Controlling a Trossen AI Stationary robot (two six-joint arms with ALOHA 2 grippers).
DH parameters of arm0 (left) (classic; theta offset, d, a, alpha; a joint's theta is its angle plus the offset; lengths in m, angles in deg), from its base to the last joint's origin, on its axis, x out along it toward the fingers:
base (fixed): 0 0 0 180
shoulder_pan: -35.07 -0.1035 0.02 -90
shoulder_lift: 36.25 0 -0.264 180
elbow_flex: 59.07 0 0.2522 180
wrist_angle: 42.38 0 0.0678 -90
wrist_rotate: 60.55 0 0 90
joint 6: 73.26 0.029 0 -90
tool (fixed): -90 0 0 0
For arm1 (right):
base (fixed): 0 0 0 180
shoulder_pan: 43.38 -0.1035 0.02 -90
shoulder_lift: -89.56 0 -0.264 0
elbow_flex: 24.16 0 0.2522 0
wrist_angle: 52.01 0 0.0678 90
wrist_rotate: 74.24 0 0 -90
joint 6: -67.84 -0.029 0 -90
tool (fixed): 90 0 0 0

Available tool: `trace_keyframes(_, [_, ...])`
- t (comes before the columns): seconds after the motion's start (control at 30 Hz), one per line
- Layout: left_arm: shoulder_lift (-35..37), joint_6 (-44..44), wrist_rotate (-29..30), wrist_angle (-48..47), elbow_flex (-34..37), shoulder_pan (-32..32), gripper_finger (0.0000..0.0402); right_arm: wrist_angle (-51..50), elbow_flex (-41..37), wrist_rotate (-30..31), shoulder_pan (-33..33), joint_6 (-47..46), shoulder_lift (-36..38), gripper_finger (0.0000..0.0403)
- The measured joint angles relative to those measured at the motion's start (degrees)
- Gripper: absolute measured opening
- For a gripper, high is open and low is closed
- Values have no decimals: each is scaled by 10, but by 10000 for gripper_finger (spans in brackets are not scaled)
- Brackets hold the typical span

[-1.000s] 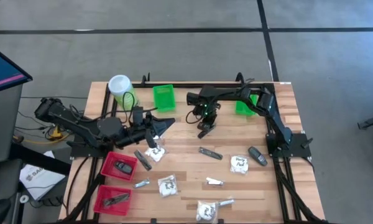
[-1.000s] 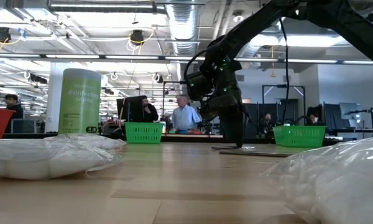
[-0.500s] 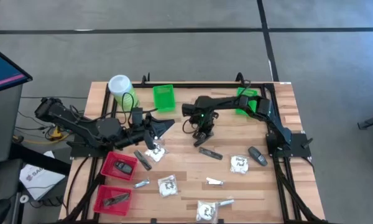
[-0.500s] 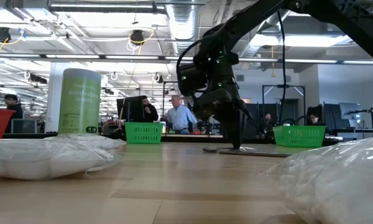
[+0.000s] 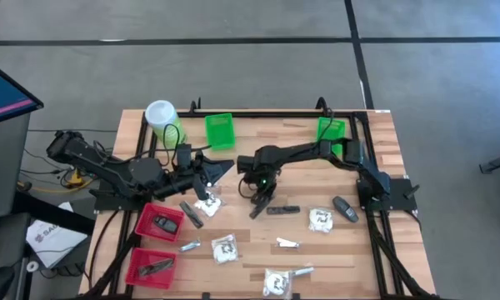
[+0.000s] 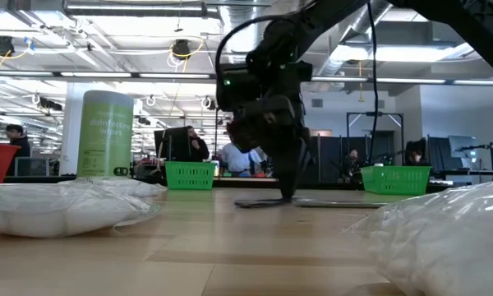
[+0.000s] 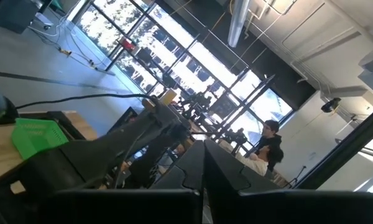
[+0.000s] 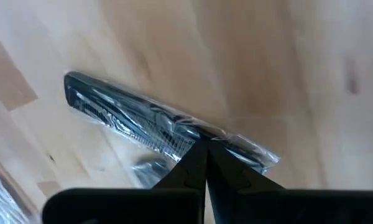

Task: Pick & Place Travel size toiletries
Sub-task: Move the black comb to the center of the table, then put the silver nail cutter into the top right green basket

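Observation:
A dark grey stick in a clear wrapper [image 5: 283, 209] [image 8: 130, 115] lies flat on the wooden table [image 5: 250, 250] near its middle. My right gripper [image 5: 255, 208] [image 8: 203, 146] is shut and points steeply down, its tips at the stick. White crinkly packets [image 5: 225, 248] [image 5: 320, 219] [image 5: 277, 283], slim silvery sachets [image 5: 287, 243] and a dark oval piece [image 5: 345, 208] lie scattered on the near half. My left gripper [image 5: 225, 167] [image 7: 204, 180] hangs shut above the table's left half, pointing out into the room. My right gripper meets the wrapped stick with its shut fingertips, past the stick's middle toward one end [image 8: 183, 134]. The fingers come from above, slanting, and stand across the stick. The stick stays flat on the table [image 6: 263, 202].
A green basket [image 5: 220, 130] and a tall light-green canister [image 5: 162, 118] stand at the far left. Another green basket [image 5: 331, 133] is at the far right. Two red baskets [image 5: 158, 221] [image 5: 150, 267] holding dark items sit at the near left. A white packet [image 5: 207, 204] lies below my left gripper.
My right gripper has swung from the far side of the table toward its near and left edges. It has stayed shut and low, and its tips have ended up at the wrapped stick.

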Motion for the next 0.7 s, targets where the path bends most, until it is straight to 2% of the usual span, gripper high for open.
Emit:
trace_keyframes(0.23, [4,-1,-19,-2,0,4,0,16,17,13,-18,0,12,0])
trace_keyframes(0.4, [23,28,-23,0,0,21,0,40,22,35,-17,-39,96,0])
trace_keyframes(0.7, [43,25,-20,-56,0,58,0,-1,12,140,-44,-103,241,0])
